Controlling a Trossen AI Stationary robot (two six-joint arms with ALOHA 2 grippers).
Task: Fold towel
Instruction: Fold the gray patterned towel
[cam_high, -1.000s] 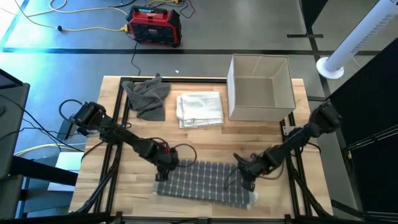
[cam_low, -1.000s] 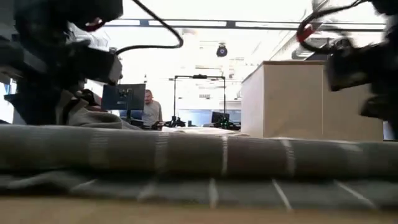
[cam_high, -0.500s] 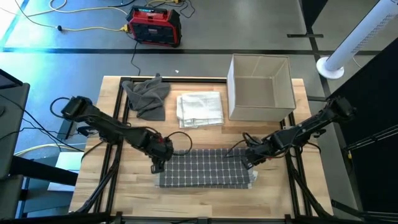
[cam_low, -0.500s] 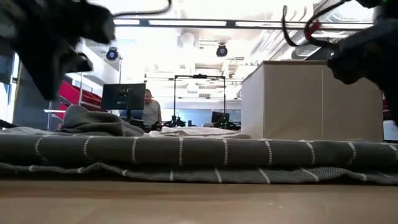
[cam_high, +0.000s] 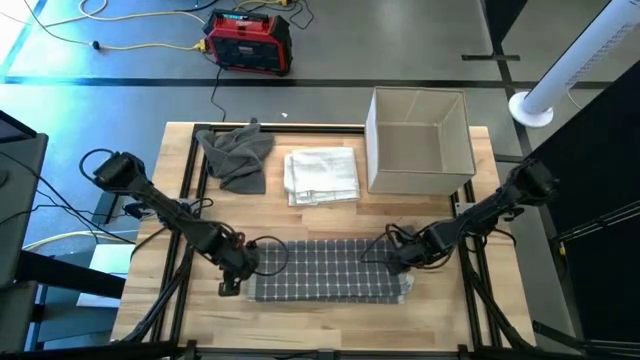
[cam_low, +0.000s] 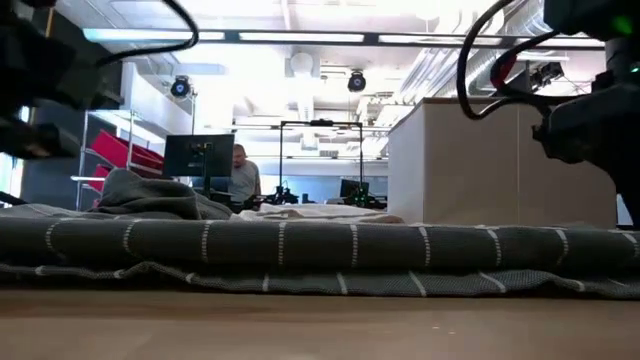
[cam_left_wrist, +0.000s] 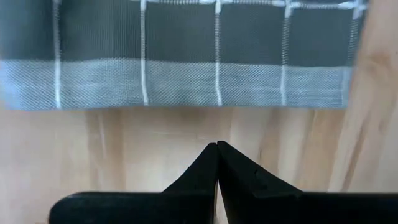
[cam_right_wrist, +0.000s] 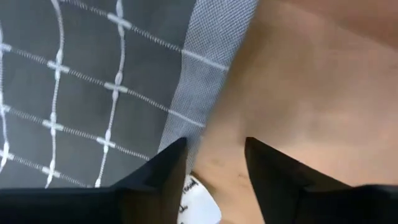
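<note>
The towel (cam_high: 325, 270), grey with a white grid, lies flat on the wooden table as a folded band; its pale woven edge (cam_left_wrist: 186, 84) faces my left wrist view. My left gripper (cam_high: 232, 282) (cam_left_wrist: 216, 144) is shut over bare wood just off the towel's left end. My right gripper (cam_high: 400, 258) (cam_right_wrist: 214, 146) is open over the towel's right edge (cam_right_wrist: 205, 81), one finger above the cloth and one above the wood. In the low view both grippers (cam_low: 40, 70) (cam_low: 590, 130) stand higher than the towel (cam_low: 320, 250).
At the far side lie a crumpled grey cloth (cam_high: 240, 155) and a folded white towel (cam_high: 322, 175), with an open beige box (cam_high: 420, 140) to their right. Black frame rails (cam_high: 198, 180) run along the table. Bare wood shows near the front edge (cam_high: 330, 320).
The towel has gone from a skewed, half-laid shape near the front edge to a straight folded band a little farther back. My left gripper has drawn off it toward the table's left and near edges. My right gripper has moved toward the far edge along the towel's right end.
</note>
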